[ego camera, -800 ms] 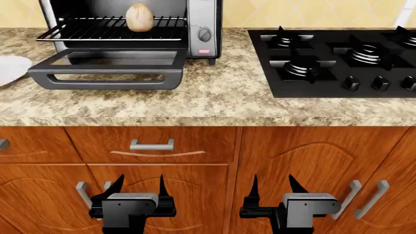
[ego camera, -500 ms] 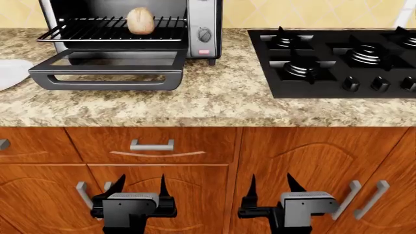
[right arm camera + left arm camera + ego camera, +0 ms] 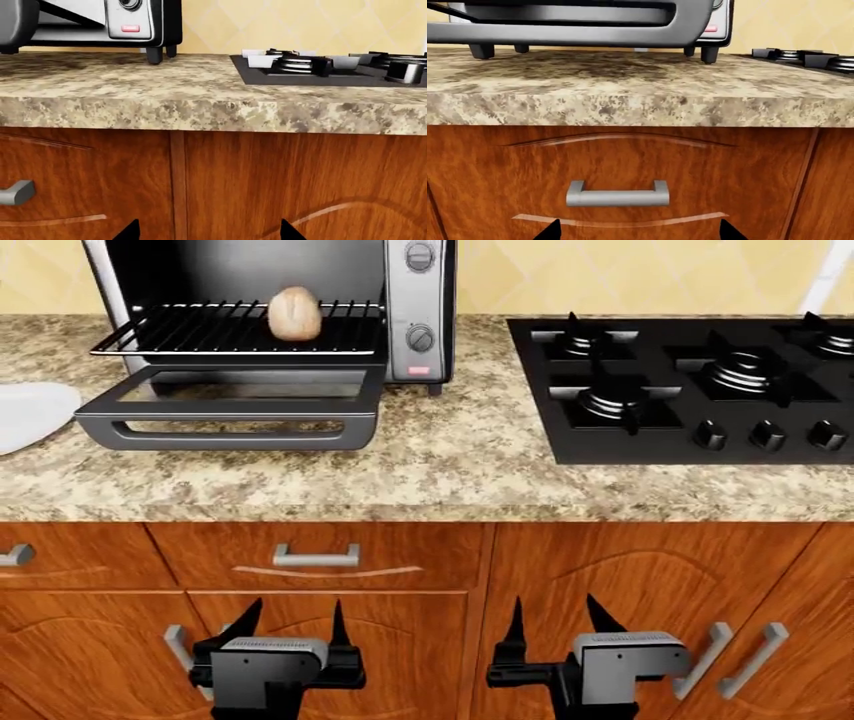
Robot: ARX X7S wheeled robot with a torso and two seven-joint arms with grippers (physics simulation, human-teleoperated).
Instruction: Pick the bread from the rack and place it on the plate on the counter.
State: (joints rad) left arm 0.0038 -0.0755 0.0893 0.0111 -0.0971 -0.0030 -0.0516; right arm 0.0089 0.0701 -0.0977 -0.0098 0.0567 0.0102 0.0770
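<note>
Both pincers, left pincer (image 3: 288, 625) and right pincer (image 3: 553, 622), gape empty below the bench (image 3: 441, 475). Raise the left toward the bread (image 3: 295, 314), probably loose on the rack (image 3: 200, 335).

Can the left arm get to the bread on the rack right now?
Probably not yet. The left tool hangs open down by the cabinet doors, below the counter; the bread sits unobstructed on the rack, above the open oven door.

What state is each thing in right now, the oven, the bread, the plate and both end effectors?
Toaster oven door: folded down, open.
Rack: pulled out, holding the bread.
Bread: on the rack, untouched.
Plate: on the counter, partly out of view.
Left end effector: open, empty.
Right end effector: open, empty.
</note>
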